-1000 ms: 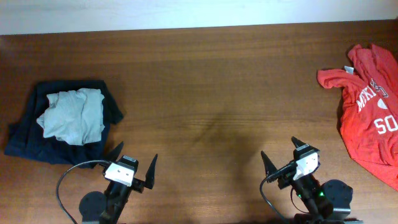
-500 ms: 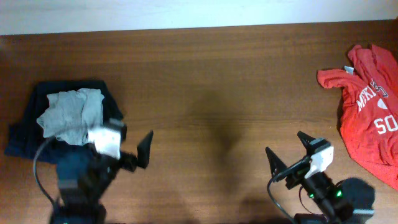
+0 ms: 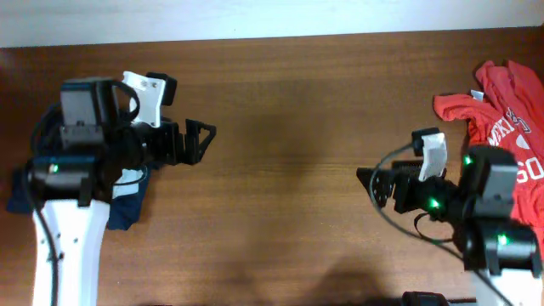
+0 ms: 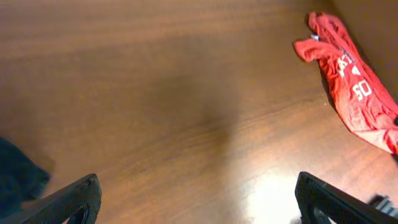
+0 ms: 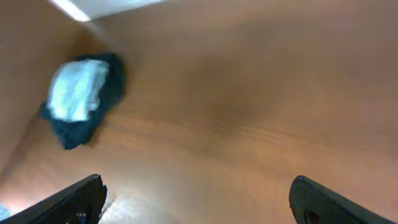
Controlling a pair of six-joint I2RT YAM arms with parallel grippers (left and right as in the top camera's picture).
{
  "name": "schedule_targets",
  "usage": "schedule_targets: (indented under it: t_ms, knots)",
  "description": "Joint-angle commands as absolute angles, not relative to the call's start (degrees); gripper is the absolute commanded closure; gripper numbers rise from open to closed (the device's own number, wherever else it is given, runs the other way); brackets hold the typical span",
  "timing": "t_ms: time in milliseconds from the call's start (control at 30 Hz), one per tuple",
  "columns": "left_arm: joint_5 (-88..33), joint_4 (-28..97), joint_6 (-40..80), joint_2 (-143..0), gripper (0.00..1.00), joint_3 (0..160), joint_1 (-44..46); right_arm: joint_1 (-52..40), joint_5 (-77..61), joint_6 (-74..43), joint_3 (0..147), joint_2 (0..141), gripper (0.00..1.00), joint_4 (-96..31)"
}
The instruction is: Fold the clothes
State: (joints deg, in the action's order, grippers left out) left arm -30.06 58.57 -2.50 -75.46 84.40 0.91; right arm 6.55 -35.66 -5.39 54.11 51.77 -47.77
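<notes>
An orange-red T-shirt [image 3: 497, 140] with white print lies crumpled at the table's far right; part of it runs past the edge of the overhead view. It also shows in the left wrist view [image 4: 348, 81]. My left gripper [image 3: 204, 142] is open and empty, raised above the left part of the table and pointing right. Its fingers [image 4: 199, 199] frame bare wood. My right gripper [image 3: 367, 189] is open and empty, held left of the shirt and pointing left. Its fingers [image 5: 199, 199] also frame bare wood.
A dark navy pile of clothes [image 3: 127, 208] with a light grey garment on top [image 5: 78, 93] lies at the left, mostly hidden under my left arm in the overhead view. Its dark edge shows in the left wrist view [image 4: 18, 174]. The table [image 3: 297, 102] is brown wood.
Both arms rose from the front edge. The left arm swung back over the dark pile. The right arm moved back a little. Both grippers stayed open.
</notes>
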Motion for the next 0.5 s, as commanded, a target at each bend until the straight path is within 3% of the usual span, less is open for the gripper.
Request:
schedule_targets:
  t_ms: [0, 133, 300, 400, 467]
  knots:
    - [-30.1, 60.2, -2.4, -78.0, 0.01, 85.1, 1.1, 8.1, -16.1, -15.2, 62.1, 57.5, 0.02, -54.7]
    - [-27.7, 60.7, -2.3, -78.8, 0.01, 85.1, 1.1, 16.3, -6.7, -17.6, 70.0, 63.3, 0.01, -62.8]
    - [-27.6, 60.3, -2.4, -78.8, 0.01, 85.1, 1.1, 41.1, -4.8, -18.9, 78.2, 72.5, 0.01, -64.1]
    - [-27.6, 60.3, -2.4, -78.8, 0.01, 85.1, 1.1, 49.3, -4.8, -22.1, 78.5, 76.6, 0.0, -63.4]
    - [-27.6, 60.3, -2.4, -78.8, 0.01, 85.1, 1.1, 54.3, -4.6, -23.3, 78.5, 81.4, 0.09, -61.0]
